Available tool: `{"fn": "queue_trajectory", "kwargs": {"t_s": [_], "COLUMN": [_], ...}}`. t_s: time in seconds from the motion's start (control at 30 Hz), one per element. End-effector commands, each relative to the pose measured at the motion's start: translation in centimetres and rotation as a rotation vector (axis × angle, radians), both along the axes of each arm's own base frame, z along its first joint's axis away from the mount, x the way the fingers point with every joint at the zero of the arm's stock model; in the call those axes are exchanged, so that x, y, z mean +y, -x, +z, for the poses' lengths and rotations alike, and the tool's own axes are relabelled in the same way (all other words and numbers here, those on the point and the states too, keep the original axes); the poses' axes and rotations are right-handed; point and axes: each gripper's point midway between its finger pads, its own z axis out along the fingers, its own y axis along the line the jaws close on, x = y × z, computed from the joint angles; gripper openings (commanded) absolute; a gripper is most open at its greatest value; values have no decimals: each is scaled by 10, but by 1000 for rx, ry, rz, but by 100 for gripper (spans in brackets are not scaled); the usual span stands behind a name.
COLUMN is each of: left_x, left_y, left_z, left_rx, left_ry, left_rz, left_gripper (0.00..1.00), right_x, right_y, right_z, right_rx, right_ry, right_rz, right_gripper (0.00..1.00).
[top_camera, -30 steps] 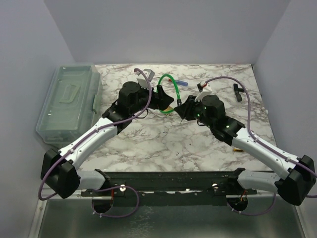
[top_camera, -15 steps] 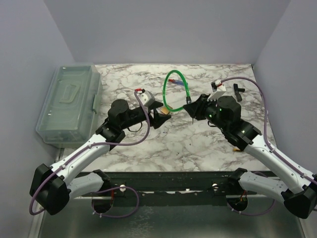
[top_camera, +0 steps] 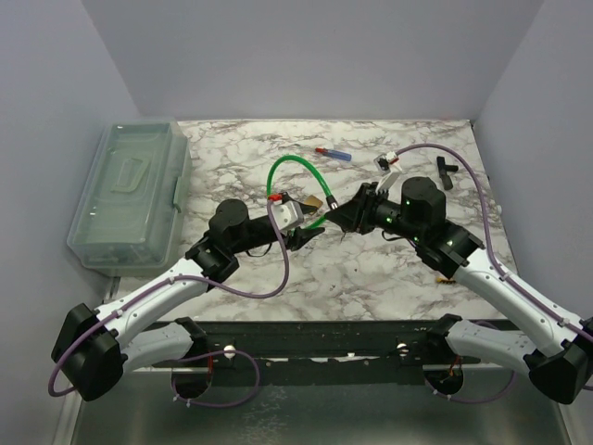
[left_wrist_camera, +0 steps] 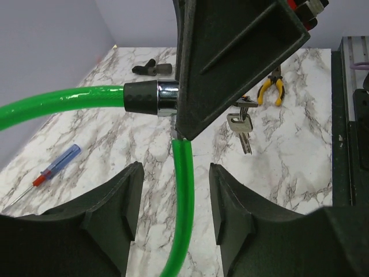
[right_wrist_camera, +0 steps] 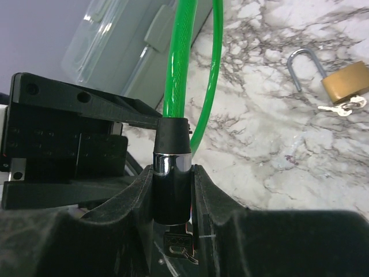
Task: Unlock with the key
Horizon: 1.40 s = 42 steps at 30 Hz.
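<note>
Above the middle of the marble tabletop (left_wrist_camera: 300, 156), the right claw (right_wrist_camera: 171, 173) is clamped on the black lock barrel (right_wrist_camera: 171, 144) of a green cable (left_wrist_camera: 57, 107), just below the barrel's chrome ring. The cable loops up and away from it. The left claw (left_wrist_camera: 176, 170) faces the right one at close range. Its fingers stand apart on either side of a run of the cable, with a gap showing on each side, so it grips nothing.

The key (left_wrist_camera: 239, 130), pale and silvery, hangs from a small ring just beside the right claw's finger, at the barrel's far end. Whether it sits in the keyhole cannot be told. A brass padlock (right_wrist_camera: 345, 81) with its shackle up lies on the tabletop with tiny keys beside it. A red-and-blue screwdriver (left_wrist_camera: 55, 167) and yellow-handled pliers (left_wrist_camera: 270, 89) lie farther off.
</note>
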Motion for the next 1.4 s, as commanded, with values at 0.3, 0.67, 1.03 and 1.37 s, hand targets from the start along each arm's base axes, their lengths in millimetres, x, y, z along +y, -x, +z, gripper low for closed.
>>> {"fn": "queue_trajectory", "kwargs": {"t_s": [0.3, 0.67, 1.03, 1.37], "left_x": [-4, -2, -2, -6], "left_y": [1, -4, -10, -13], "left_z": [5, -2, -11, -39], "left_rx": [-74, -73, -57, 21], "left_ry": [-1, -31, -72, -184], "left_rz": [1, 31, 63, 61], "left_gripper": [0, 0, 0, 0], "right_x": [19, 2, -8, -23], "right_y": [16, 16, 18, 4], "right_z": [34, 48, 57, 37], "right_rx": [-44, -85, -108, -95], "right_ry": [-138, -116, -111, -57], "right_rz": [134, 63, 26, -90], "right_gripper": [0, 0, 0, 0]}}
